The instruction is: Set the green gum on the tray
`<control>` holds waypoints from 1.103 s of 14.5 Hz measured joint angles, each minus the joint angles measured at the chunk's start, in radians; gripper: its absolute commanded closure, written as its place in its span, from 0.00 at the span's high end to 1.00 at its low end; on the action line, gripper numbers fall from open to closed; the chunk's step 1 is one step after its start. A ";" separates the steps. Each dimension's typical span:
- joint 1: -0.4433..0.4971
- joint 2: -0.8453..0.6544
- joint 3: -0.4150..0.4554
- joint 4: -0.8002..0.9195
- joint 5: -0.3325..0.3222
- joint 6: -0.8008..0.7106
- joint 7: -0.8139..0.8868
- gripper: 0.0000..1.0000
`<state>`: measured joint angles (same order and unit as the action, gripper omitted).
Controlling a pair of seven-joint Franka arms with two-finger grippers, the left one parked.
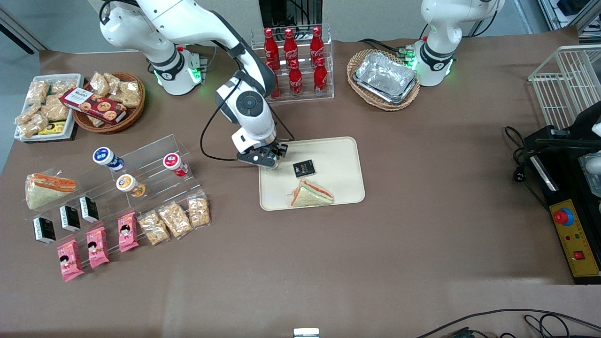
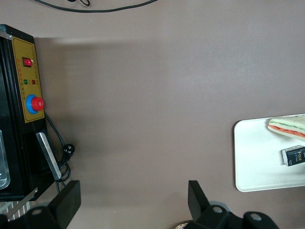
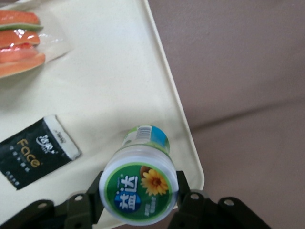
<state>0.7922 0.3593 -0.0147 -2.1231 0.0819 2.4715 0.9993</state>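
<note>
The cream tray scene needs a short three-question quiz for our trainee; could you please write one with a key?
1. True or false: the gripper is shut on the green gum.
2. Which two items already lie on the tray?
A. sandwich and black packet
B. cola bottle and foil tray
C. pink snack bar and cookie box
3. Fill in: the green gum is held over the tray's ____ nearest the working arm's end.

Key: 1 true; 2 A; 3 corner.
</note>
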 measured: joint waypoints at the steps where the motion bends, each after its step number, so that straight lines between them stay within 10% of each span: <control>1: 0.005 0.001 0.000 0.000 0.001 0.002 0.000 1.00; 10: 0.007 -0.032 -0.014 0.036 0.004 -0.008 0.000 1.00; 16: -0.140 -0.279 -0.034 0.100 0.004 -0.386 -0.191 1.00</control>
<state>0.6521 0.0805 -0.0489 -2.0233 0.0861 2.0853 0.8086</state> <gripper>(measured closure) 0.000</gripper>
